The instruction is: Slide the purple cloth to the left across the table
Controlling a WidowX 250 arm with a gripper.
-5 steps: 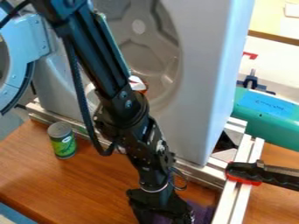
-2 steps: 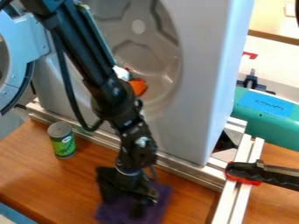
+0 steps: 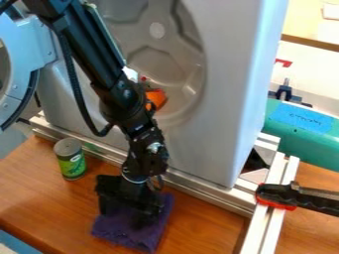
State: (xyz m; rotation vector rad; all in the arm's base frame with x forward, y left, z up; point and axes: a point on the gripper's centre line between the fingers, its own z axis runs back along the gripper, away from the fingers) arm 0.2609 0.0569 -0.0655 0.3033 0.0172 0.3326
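The black hand is in the lower left part of the frame, pointing down over the purple cloth; whether it is clenched on the fabric or released cannot be told. The cloth lies on the wooden bench, rumpled, its upper part covered by the hand and its lower and right edges exposed. The black arm slants down to the hand from the upper left. A green can with a grey top stands upright on the bench, near the hand, to its upper left. Above the hand, a metal rail runs diagonally along the foot of a large pale grey casing with a round recess. In the recess, beside the arm, is an orange object, partly hidden. At the left edge, a light blue ring-shaped door adjoins the casing. At the right, a black clamp with a red pad rests against light metal bars; above it is a green container bearing a blue label.
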